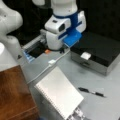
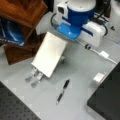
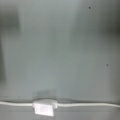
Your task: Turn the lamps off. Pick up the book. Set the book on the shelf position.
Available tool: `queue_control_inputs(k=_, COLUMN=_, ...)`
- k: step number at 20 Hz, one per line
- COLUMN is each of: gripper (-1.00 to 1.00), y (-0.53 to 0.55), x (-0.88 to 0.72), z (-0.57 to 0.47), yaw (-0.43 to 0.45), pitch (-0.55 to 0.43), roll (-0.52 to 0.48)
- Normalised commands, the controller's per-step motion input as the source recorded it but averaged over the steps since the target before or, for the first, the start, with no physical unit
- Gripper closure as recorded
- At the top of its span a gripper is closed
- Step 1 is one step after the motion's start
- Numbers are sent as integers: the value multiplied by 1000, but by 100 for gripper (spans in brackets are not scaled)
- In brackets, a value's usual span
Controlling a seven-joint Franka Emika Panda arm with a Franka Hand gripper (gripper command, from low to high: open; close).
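- The arm's white and blue wrist (image 1: 65,27) hangs low over the grey counter (image 1: 100,82), near the top of both front views; the gripper itself is hidden under the wrist body, and its fingers do not show in the wrist view, so I cannot tell whether they are apart or together.
- The wrist view looks straight down on a white inline switch (image 3: 44,107) on a thin white cord (image 3: 87,105) that runs across the bottom of that view. The same switch (image 1: 52,61) shows in a front view just below the wrist.
- Judged from this, the lamp step is the one in hand: the gripper is nearest the switch, not the book.
- To do it well, I judge the gripper should come down square on the switch's top face, since a light switch on a loose cord may slide aside under an off-centre push.
- The book (image 1: 60,92) lies well apart from the wrist, its lower edge propped on a small metal stand (image 2: 35,76), untouched. Its binding holes run along the long edge at the front view's left.
- The shelf, of dark wood, holds a blue book beneath its top.
- A pen (image 2: 63,91) and a flat black box (image 1: 100,51) also sit on the counter.
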Motion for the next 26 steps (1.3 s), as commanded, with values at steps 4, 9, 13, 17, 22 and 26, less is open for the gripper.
queue_control_inputs(k=4, gripper=-100, y=-123, x=553, z=122, yaw=93, pitch=212, roll=-128)
queue_control_inputs(k=9, gripper=-100, y=-153, x=547, z=52, yaw=126, pitch=216, roll=-205)
queue_control_inputs(k=13, gripper=-100, y=-100, x=449, z=19, yaw=101, pitch=259, roll=-332)
queue_control_inputs(k=17, gripper=-100, y=34, x=302, z=-3, yaw=40, pitch=305, roll=-443)
queue_control_inputs(k=22, gripper=-100, y=136, x=199, z=-59, yaw=-2, pitch=319, roll=-540)
queue_control_inputs(k=26, gripper=-100, y=220, x=139, z=-92, yaw=-21, pitch=310, roll=-643)
